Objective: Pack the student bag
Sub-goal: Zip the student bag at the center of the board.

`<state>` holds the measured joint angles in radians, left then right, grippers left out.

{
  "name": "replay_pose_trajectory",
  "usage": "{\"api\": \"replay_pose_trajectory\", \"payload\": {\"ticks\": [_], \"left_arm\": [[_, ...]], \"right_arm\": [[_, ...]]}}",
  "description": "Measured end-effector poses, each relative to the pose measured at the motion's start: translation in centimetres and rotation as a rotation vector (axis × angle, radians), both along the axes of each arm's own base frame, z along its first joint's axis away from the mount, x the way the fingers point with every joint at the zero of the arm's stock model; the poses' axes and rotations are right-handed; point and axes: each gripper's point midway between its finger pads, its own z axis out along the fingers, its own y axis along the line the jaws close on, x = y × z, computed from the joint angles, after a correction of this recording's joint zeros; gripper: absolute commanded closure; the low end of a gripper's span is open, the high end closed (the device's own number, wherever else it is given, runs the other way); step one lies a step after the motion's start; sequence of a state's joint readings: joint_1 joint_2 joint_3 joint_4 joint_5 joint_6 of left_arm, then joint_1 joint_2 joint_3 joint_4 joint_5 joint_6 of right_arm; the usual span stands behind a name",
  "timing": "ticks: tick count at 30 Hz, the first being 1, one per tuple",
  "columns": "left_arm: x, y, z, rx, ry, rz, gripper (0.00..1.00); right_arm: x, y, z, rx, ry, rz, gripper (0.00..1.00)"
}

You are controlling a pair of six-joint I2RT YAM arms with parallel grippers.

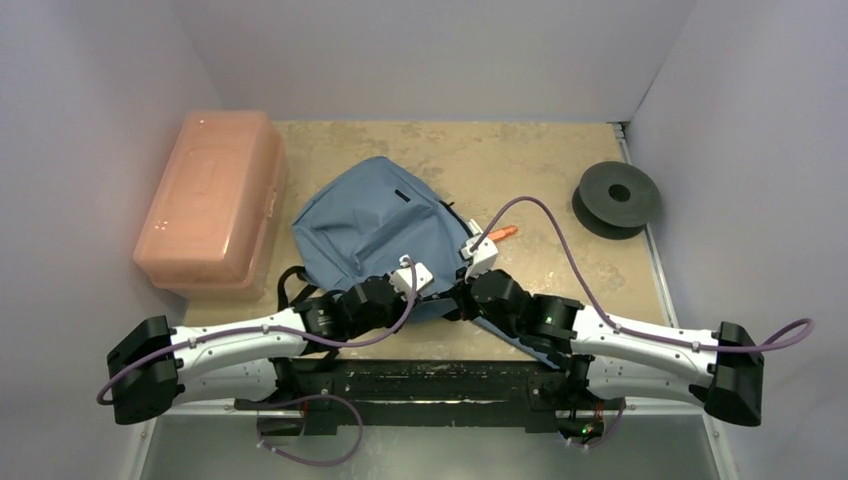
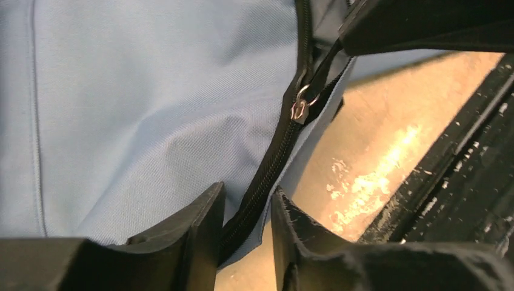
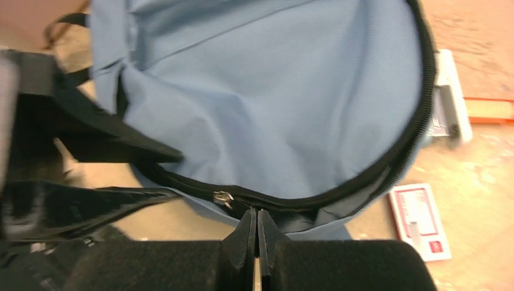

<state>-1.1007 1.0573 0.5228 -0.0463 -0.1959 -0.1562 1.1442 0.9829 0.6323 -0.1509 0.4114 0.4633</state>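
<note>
Blue-grey backpack [image 1: 365, 225] is lying flat in the middle of the tan counter [image 1: 540, 160], with its black straps trailing off toward the arms. A salmon-pink plastic box [image 1: 215, 200] sits just beside it on the left, and a black spool [image 1: 617, 197] is well apart at the far right.

Both arms meet at the near edge of the backpack. The left hand [image 2: 245, 221] is partly spread and straddles the black zipper [image 2: 273, 163], with the zipper line running through the gap. It doesn't look like it's squeezing anything. The little metal zipper pull [image 2: 299, 109] is a bit further along.

The right hand [image 3: 256, 218] has its fingers pressed together right up against the zipper trim. Can't tell if any fabric is caught in there. A white card with red print [image 3: 418, 221] lies on the counter next to the backpack.
</note>
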Motion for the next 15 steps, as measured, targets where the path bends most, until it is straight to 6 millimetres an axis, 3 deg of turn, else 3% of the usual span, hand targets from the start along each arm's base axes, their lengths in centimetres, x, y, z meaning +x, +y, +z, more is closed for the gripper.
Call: {"api": "replay_pose_trajectory", "payload": {"ticks": [4,9,15], "left_arm": [[1.3,0.9,0.3,0.034,-0.051,0.075,0.99],[1.4,2.1,0.9,0.040,-0.067,0.122,1.00],[0.8,3.2,3.3,-0.066,-0.074,0.158,1.00]], "right_arm": [[1.4,-2.1,-1.4,-0.121,0.013,-0.147,1.00],[3.2,-5.0,-2.2,-0.192,0.038,-0.397,1.00],[7.3,-10.5,-0.6,-0.076,0.059,-0.697,1.00]]}}
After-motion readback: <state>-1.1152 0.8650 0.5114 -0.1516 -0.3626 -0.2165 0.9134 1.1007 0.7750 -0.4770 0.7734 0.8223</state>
